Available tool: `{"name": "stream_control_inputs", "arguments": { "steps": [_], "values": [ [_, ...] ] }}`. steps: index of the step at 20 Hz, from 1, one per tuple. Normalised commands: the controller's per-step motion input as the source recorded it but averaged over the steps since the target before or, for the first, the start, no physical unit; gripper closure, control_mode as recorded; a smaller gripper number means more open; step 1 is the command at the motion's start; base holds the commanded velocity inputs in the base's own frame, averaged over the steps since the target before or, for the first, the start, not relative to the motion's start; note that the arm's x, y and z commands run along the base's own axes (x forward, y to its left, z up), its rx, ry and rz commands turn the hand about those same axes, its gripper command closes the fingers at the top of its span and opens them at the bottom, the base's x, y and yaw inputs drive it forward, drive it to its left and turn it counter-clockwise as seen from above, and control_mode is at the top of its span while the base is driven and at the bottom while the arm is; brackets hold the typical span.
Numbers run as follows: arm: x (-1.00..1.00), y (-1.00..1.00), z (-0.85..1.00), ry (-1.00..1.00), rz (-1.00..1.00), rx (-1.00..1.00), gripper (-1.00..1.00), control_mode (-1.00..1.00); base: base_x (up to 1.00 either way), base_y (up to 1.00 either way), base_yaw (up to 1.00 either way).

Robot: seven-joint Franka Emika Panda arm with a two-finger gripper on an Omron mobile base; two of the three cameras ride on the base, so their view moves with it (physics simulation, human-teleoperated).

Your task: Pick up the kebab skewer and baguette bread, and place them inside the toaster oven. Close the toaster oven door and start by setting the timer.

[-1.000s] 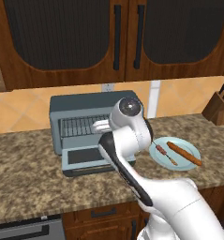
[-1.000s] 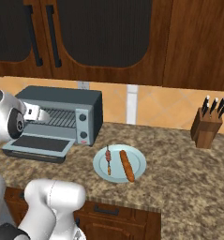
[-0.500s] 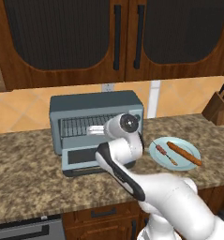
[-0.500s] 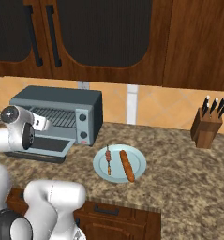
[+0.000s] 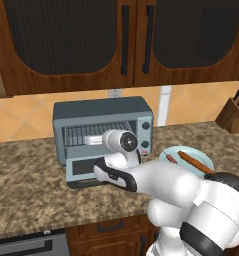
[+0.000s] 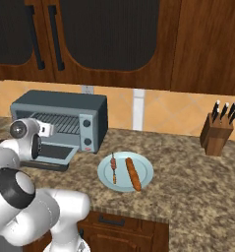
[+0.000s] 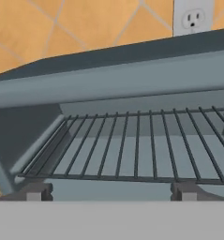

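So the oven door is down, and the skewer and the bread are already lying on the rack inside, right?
Not quite. The oven door is down, but the skewer and the bread lie side by side on the blue plate on the counter, as the right base view shows. The rack is bare in the hand view.

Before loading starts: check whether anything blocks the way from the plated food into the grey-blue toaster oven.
Nothing visible does. The toaster oven door lies folded down, the wire rack is bare, and bare counter separates the plate from the grey-blue toaster oven.

The toaster oven [image 7: 132, 84] mouth gapes clear above its bare wire rack [image 7: 132, 150].
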Motion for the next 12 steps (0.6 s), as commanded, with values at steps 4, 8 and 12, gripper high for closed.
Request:
{"name": "stream_control_inputs", "arguments": {
  "steps": [4,8,12],
  "values": [
    [0.23,0.0,-0.03,-0.03,0.0,-0.02,-1.0,-1.0,0.0,0.0,0.0],
    [0.2,0.0,0.0,0.0,0.0,0.0,-1.0,-1.0,0.0,0.0,0.0],
    [0.33,0.0,0.0,0.04,0.0,-0.01,-1.0,-1.0,0.0,0.0,0.0]
  ]
}}
